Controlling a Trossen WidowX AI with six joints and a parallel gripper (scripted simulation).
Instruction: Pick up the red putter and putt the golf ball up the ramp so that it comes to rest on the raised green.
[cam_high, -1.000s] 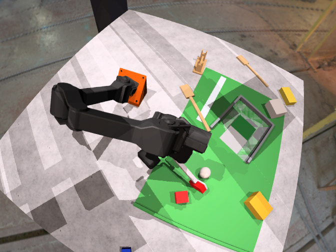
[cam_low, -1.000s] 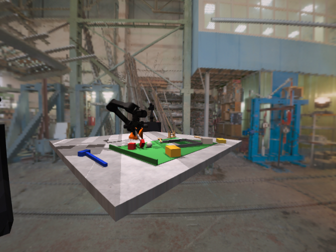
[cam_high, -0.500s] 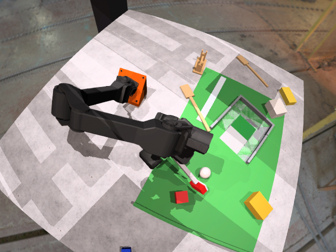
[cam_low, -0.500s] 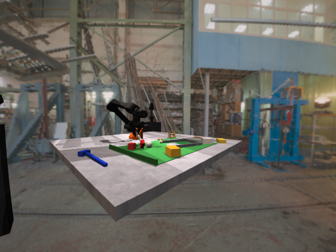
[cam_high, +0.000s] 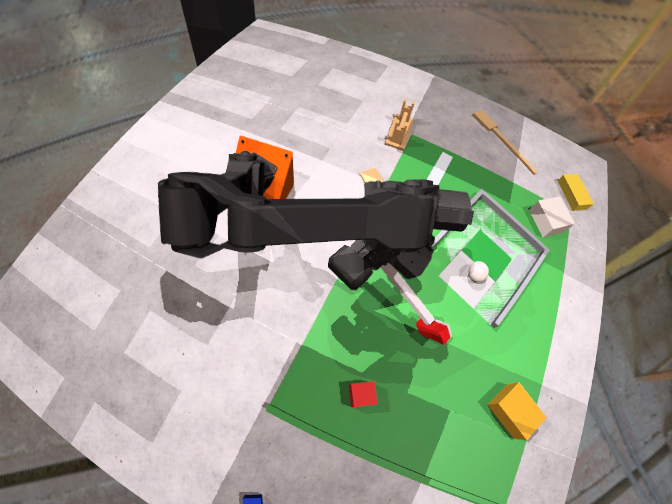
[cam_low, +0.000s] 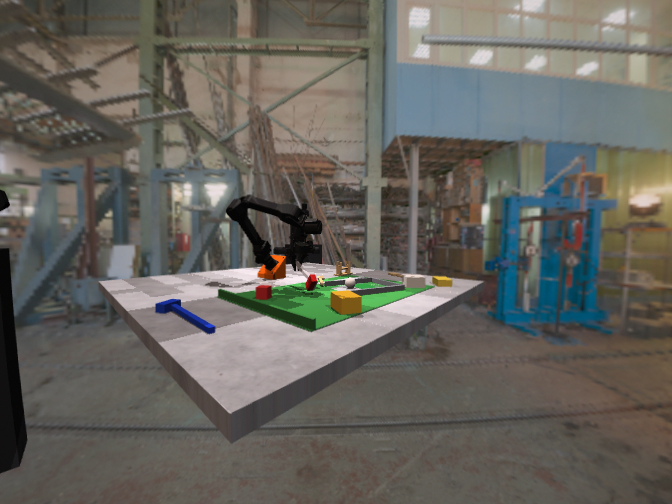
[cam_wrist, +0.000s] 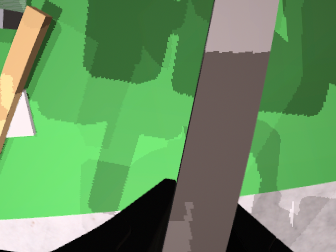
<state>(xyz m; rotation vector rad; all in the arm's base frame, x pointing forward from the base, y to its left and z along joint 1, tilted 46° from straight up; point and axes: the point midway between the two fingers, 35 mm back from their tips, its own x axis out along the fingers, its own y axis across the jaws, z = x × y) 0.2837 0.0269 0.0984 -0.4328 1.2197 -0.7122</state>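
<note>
1. Gripper (cam_high: 386, 264) sits under the arm's wrist, closed nearly tight on the pale shaft of the red putter (cam_high: 417, 303); the wrist view shows that shaft (cam_wrist: 223, 132) running straight out between the dark jaws.

2. From the gripper, the putter's long axis slants down and away toward the near edge of the green mat (cam_high: 390, 423), ending in the red head (cam_high: 434, 330), which hangs just above the mat or on it; I cannot tell which.

3. Meanwhile the golf ball (cam_high: 478, 271) lies inside the grey-walled enclosure (cam_high: 534, 238), on the pale ramp patch just below the darker raised green (cam_high: 485, 249). In the exterior view it shows as a small white sphere (cam_low: 350, 282).

4. Relative to the putter head, the ball lies up and to the right in the top view, well apart from it, on the enclosure side.

5. I judge the ball is not yet settled on the green square itself, so any further stroke would push from the head's side toward the enclosure's far corner.
</note>
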